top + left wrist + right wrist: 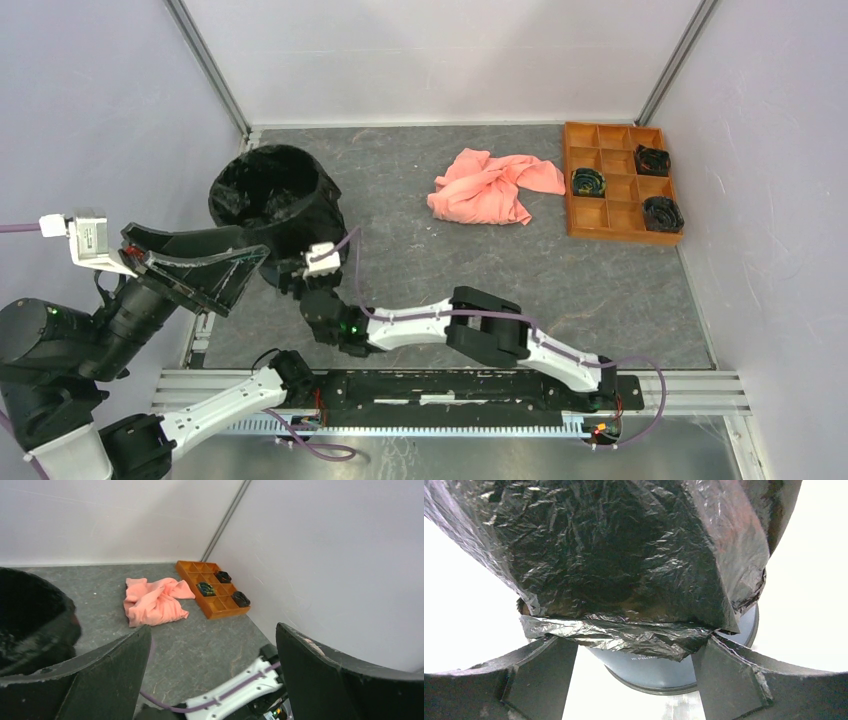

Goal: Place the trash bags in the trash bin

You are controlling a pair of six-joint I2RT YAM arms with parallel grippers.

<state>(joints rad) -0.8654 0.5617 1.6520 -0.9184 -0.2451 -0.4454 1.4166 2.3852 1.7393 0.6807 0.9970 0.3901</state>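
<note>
Because the thin, glossy, wrinkly black plastic trash bag (pixel 624 555) is already draped over and into the pale grey-blue cylindrical trash bin (pixel 659 672), I judge that what remains is seating its loose hem. That would be why my right pincer (pixel 634 650) sits low against the bin's wall with its jaws wide. The crumpled hem hangs across the gap between them, not clamped. My left pincer (pixel 212 630) hangs beside the bin at the bench's (pixel 450 270) left edge, also spread wide and holding nothing. It seems kept there to steady the bin or catch the rim.

My right wrist view alone shows the hem, the bare blue wall below it and faint lettering. Everything around it is washed out white. The overhead view alone shows the bag lining the bin's mouth. It also shows how far off the salmon-pink crumpled cloth (pixel 492 188) and the orange compartment tray (pixel 612 135) lie. Whether the bin stands fully upright I cannot tell. My left wrist view catches only part of the bin's bagged mouth and side.
</note>
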